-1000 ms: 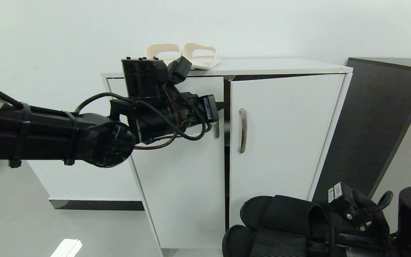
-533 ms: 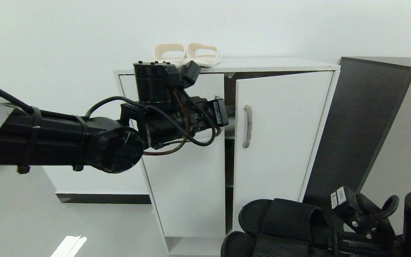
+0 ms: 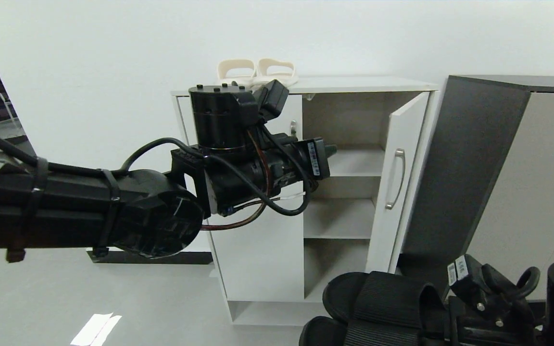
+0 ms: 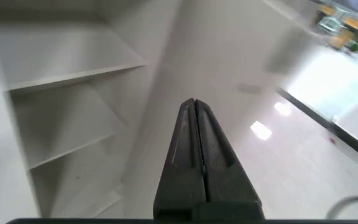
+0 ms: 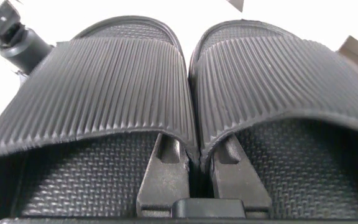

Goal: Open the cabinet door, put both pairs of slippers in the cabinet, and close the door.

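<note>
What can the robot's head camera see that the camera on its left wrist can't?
Head camera: cream open-toe slippers on top of the white two-door cabinet, its right door standing open, and black ribbed slippers clamped in the right gripper. Left wrist camera: the left gripper up close, fingers pressed together. Both: the cabinet's white shelves.

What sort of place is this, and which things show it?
Likely a plain indoor room, perhaps a lab staged as an entryway: a white shelved cabinet, cream slippers on top, black slippers in the right gripper, glossy grey floor.
</note>
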You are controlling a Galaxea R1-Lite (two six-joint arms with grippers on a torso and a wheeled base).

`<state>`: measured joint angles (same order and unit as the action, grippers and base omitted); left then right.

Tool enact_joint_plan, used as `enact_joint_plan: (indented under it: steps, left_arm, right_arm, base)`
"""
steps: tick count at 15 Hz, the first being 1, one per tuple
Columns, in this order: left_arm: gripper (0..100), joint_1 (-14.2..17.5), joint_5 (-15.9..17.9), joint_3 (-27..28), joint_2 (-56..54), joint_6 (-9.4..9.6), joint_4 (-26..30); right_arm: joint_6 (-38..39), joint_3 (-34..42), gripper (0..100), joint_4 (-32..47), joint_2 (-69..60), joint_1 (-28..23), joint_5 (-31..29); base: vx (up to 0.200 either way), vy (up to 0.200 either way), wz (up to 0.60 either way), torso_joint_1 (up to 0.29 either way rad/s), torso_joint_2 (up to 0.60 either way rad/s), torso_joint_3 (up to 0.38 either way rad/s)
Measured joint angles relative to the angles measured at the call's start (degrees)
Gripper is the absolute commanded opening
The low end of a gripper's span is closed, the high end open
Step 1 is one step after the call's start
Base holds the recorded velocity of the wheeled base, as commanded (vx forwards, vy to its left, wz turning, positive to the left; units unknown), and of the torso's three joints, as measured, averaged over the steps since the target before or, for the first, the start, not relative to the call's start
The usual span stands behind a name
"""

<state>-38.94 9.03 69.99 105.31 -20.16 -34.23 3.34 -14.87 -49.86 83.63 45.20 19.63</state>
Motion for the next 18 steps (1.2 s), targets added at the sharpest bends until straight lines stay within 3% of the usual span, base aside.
enact_joint_plan:
  steps: [5,8,11,13,15,18]
  left_arm:
    - [0,1.5,-1.6,-3.4,-1.4,-0.04,-2.4]
    - [0,3.3,-1.8,-10.1,-7.2,0.82,-2.4]
    - [0,7.4,-3.4,-19.7,-17.6,5.22,-1.1]
    - [0,9.4,-4.9,-26.2,-27.1,6.89,2.7]
    - [0,10.5,-9.1,-31.6,-37.4,7.69,9.9]
    - [0,11.9,-24.6,-40.0,-52.8,8.23,19.2]
  right_arm:
    - [0.7,-0.6,0,-0.1,0.1,0.4,0.0]
    - [5.9,-4.2,0,-0.1,2.3,1.5,-2.7]
    - [10.6,-11.6,0,0.0,7.6,3.3,-18.2]
    - [11.9,-19.2,0,0.7,13.4,4.3,-27.0]
    - [12.4,-27.2,0,3.4,18.8,4.4,-33.4]
    - [12.8,-38.0,0,10.9,25.0,1.1,-43.9]
  base:
    - [0.0,0.0,0.0,0.0,0.0,0.0]
    - [0.0,0.0,0.0,0.0,0.0,0.0]
    - [0.0,0.0,0.0,0.0,0.0,0.0]
    - [0.0,0.0,0.0,0.0,0.0,0.0]
    - [0.0,0.0,0.0,0.0,0.0,0.0]
    - [0.0,0.0,0.0,0.0,0.0,0.0]
